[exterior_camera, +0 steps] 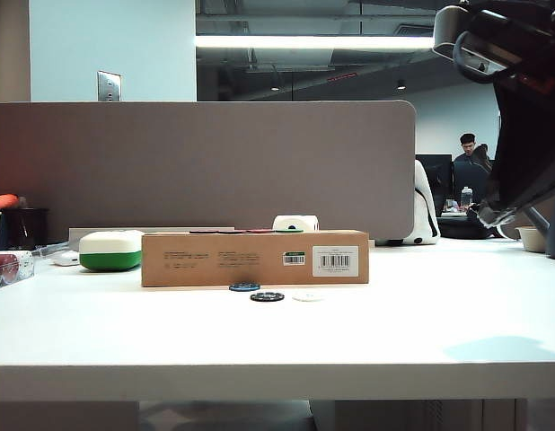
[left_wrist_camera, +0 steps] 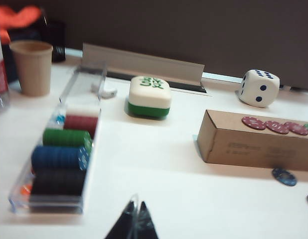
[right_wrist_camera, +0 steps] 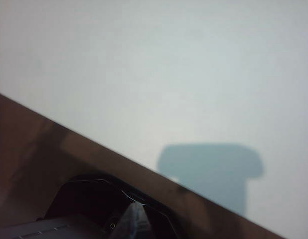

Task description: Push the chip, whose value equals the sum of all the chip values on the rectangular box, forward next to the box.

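The rectangular box lies across the middle of the table, label facing front; in the left wrist view this box carries a row of red chips on top. The blue chip lies flat just in front of the box, apart from it. Beside it sit a black chip and a white chip. My left gripper is shut and empty, over bare table well left of the chips. My right gripper is shut, hanging beyond the table's edge, far from the chips.
A clear tray of stacked chips lies at the left, with a paper cup behind it. A white-and-green case and a large die stand near the box. The right arm hangs high at the right.
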{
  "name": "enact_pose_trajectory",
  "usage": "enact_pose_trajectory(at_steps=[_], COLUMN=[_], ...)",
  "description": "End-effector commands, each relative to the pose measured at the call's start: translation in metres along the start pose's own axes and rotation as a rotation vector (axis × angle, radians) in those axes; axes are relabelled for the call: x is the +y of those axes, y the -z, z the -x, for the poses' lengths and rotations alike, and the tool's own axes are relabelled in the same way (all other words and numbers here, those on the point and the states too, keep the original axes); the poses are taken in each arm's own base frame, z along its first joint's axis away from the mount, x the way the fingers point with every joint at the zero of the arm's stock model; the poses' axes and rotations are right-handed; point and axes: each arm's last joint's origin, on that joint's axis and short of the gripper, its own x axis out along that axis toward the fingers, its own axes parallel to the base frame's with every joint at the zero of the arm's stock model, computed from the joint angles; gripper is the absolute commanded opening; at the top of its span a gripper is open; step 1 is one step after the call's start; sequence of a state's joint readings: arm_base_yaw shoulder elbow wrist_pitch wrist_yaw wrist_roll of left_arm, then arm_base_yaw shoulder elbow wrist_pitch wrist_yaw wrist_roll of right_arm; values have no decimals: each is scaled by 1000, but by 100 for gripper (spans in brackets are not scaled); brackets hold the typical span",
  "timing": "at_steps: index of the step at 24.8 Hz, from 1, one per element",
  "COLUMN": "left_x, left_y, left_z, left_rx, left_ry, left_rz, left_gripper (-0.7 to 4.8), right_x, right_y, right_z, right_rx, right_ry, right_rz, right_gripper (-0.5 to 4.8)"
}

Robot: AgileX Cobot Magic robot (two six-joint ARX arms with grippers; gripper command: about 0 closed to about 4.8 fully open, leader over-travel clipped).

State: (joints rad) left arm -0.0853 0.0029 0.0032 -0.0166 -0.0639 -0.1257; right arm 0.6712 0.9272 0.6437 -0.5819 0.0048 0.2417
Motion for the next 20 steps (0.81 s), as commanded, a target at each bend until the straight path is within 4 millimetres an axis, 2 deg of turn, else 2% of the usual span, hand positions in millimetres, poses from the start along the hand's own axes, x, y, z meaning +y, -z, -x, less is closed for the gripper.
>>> enact_pose_trajectory(at_steps=[1,7,20], left_x=[0,0,0], left_y=[-4,-5,-4], left_z=[0,0,0], left_rx=[-33,-38,-34], left_ry=[0,-2,-1], left_rz=[-115,-177,-176], left_gripper=[-5,-5,-5], right_x=[0,0,0], right_y=[-2,-2,-2], right_z=[1,1,1], right_rx=[-16,-15,-16], right_ry=[-4,-4,-4], right_rz=[-1,-1,-1], right_gripper=[-2,-2,-2])
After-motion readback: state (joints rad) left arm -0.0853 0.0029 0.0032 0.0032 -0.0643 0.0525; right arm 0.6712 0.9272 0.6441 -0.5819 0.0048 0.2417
